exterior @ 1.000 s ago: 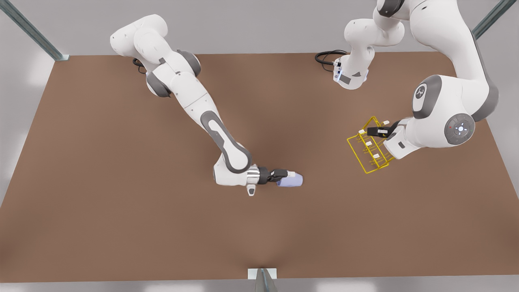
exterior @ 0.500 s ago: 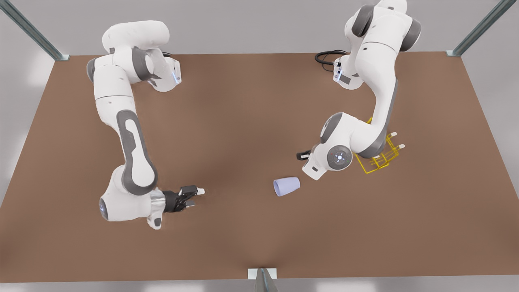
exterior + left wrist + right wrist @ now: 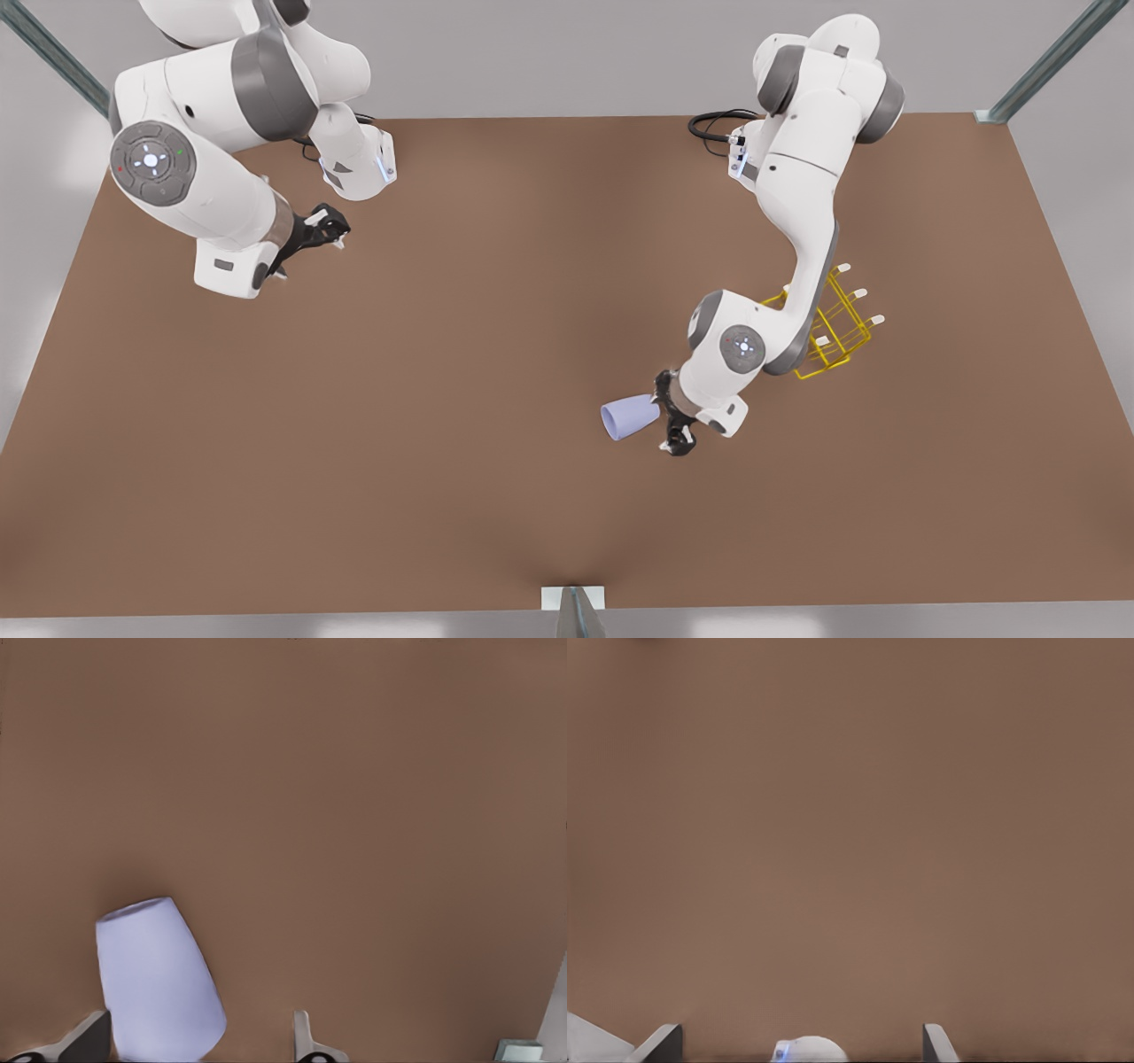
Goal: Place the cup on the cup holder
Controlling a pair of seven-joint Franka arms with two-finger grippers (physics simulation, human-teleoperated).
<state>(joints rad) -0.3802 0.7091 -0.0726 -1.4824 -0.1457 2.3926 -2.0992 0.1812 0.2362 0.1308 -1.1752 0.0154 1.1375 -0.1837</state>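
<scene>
- The brown table (image 3: 496, 372) took up the whole floor of the scene, both arms reaching in from its far edge
- The cup holder (image 3: 837, 332) stood on the front view's right, yellow wire with white-capped prongs, partly behind the forearm of the arm working there
- That arm carried the left gripper (image 3: 671, 424), down low at the table, and it was plainly the nearer one to the job
- The cup (image 3: 630, 416) lay on its side just beside that gripper, on the side away from the holder, long axis running out from the fingers, open mouth pointing away
- In the left wrist view the cup (image 3: 158, 988) sat between the spread fingertips (image 3: 306, 1036), hard by one and clear of the other, so nothing looked gripped yet
- My read: centre on the cup, close, then swing back over the rack behind
- The right gripper (image 3: 326, 232) waited far off on the front view's left, fingers apart, holding nothing
</scene>
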